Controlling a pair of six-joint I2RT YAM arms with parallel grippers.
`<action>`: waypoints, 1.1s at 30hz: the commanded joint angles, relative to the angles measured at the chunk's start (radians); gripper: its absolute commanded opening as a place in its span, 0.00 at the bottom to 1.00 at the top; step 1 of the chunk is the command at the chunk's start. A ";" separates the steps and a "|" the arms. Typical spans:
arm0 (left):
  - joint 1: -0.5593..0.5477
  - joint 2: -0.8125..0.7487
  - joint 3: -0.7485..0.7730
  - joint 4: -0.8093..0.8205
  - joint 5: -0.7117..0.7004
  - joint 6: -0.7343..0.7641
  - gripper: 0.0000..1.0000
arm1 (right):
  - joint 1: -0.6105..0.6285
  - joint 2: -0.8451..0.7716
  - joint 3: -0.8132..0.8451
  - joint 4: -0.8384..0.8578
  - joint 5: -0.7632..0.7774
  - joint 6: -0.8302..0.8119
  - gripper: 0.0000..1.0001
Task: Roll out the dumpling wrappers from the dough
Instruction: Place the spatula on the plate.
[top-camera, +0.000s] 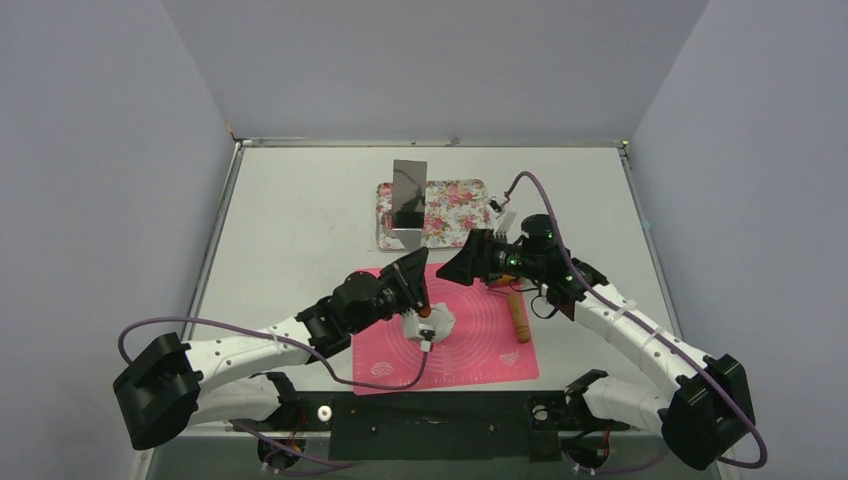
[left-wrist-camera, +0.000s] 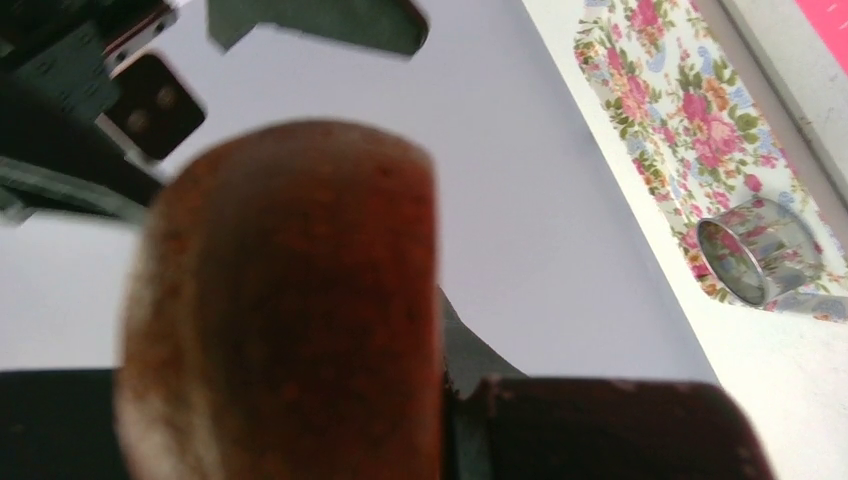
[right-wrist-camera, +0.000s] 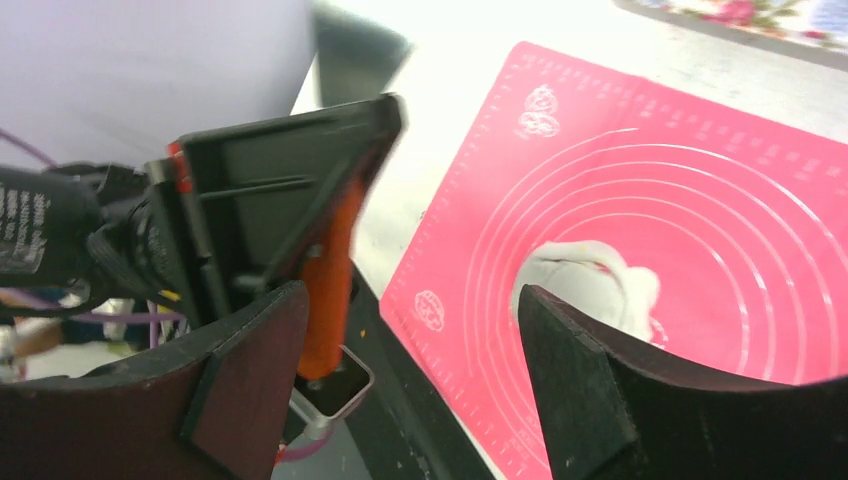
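The pink mat (top-camera: 480, 360) lies just beyond the arm bases. The dough (top-camera: 438, 322) sits about at the mat's middle, inside its printed rings. It is a soft white lump, not yet a sheet, so I'd say the rolling has hardly begun.

The left gripper (top-camera: 420, 305) comes in over the mat's left half, with its tip near the dough's left edge. It is held up above the mat, not touching the dough. Its own camera is filled by a blurred reddish-brown shape (left-wrist-camera: 280, 310) beside a dark finger, and I cannot tell whether the jaws are clamped on it or only close together.

The rolling pin (top-camera: 518, 318) lies loose along the mat's right side, apart from the dough. The right gripper (top-camera: 450, 270) hangs over the mat's far edge. Its fingers (right-wrist-camera: 600, 380) are spread wide with nothing between them, and the dough shows through the gap, a little below and ahead.

To my eye the pin has to come first. It wants gripping near its middle, laying square across the lump and pressing outward evenly, so the dough spreads rather than skids on the mat.

Beyond the mat's far edge sits the floral tray (top-camera: 460, 215). It carries the ring cutter (left-wrist-camera: 755, 262).
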 joint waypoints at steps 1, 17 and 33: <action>0.000 -0.023 0.012 0.201 0.039 0.059 0.00 | -0.086 -0.088 -0.060 0.203 -0.063 0.134 0.75; 0.011 0.006 0.158 0.238 0.130 0.183 0.00 | -0.010 -0.064 -0.074 0.484 -0.165 0.243 0.61; -0.002 0.007 0.238 0.138 -0.001 0.075 0.00 | -0.060 -0.109 -0.130 0.526 -0.241 0.259 0.52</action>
